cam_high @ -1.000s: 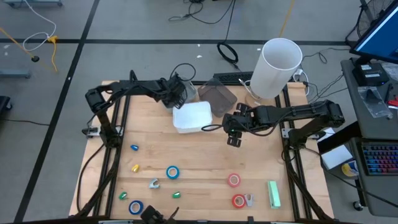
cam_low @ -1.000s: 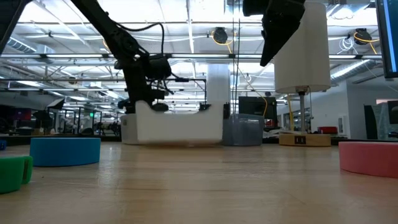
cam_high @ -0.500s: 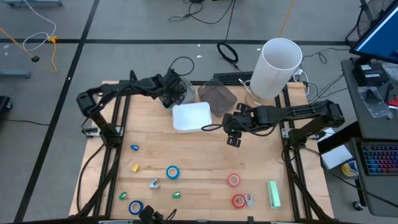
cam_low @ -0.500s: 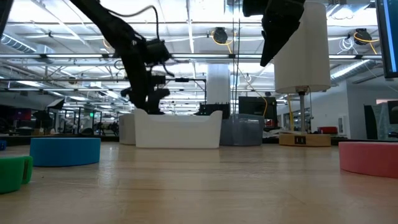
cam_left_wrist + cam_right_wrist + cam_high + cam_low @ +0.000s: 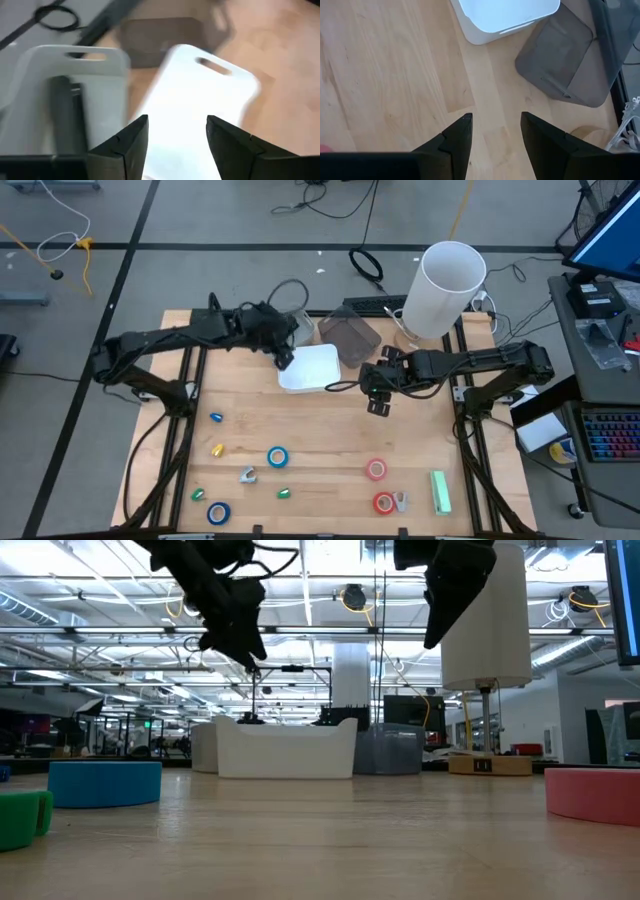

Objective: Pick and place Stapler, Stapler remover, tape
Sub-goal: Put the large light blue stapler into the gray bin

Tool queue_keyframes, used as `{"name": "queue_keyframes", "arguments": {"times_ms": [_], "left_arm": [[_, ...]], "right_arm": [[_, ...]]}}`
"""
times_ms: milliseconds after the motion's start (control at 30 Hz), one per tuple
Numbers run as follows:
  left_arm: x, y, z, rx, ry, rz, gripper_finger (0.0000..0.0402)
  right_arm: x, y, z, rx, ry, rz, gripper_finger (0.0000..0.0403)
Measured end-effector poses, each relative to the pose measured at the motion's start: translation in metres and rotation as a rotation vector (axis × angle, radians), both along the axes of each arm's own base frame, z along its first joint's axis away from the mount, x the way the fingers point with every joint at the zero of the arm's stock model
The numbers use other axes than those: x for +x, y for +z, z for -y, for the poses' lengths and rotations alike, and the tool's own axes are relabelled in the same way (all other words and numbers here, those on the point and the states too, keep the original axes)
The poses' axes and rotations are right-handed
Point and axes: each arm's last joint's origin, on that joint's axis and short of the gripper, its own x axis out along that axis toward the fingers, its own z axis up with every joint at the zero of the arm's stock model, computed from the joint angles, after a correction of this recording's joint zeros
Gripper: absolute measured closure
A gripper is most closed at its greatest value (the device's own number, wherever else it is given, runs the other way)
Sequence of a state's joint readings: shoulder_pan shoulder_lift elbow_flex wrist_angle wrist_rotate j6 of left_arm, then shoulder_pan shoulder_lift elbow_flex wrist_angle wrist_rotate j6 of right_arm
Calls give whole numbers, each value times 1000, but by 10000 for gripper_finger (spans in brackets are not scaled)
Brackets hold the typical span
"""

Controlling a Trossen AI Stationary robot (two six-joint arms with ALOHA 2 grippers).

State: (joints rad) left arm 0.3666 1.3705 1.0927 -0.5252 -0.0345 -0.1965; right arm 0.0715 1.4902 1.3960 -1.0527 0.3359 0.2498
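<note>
High view, sweeping from the left: the left gripper (image 5: 284,356) hangs over the back of the table at the far-left corner of the white bin (image 5: 312,367), fingers parted with nothing between them. On the near half of the wooden table (image 5: 320,430), one blue tape roll (image 5: 277,457) sits left of centre, a second blue tape roll (image 5: 218,513) at the near edge. Across to the right: the right gripper (image 5: 376,402) hovers just right of the white bin, jaws apart and empty. A grey bin (image 5: 352,336) sits behind. Nearer, two red tape rolls (image 5: 376,470) (image 5: 384,503), then the green stapler (image 5: 439,491) far right.
</note>
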Motion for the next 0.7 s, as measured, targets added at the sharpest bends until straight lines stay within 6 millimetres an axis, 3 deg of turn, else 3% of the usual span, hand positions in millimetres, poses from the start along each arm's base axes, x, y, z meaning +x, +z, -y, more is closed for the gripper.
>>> {"name": "queue_keyframes", "arguments": {"times_ms": [300,500,700], "left_arm": [[36,-19,61,-66,-161,6,226],[34,-30,100,-171,-176,-87,241],[24,-36,139,-212,-121,-178,252]], "right_arm": [[-1,-1,-1,30,42,-18,243],[-10,-4,-9,194,78,-125,243],[-33,-7,-30,372,79,-345,243]]}}
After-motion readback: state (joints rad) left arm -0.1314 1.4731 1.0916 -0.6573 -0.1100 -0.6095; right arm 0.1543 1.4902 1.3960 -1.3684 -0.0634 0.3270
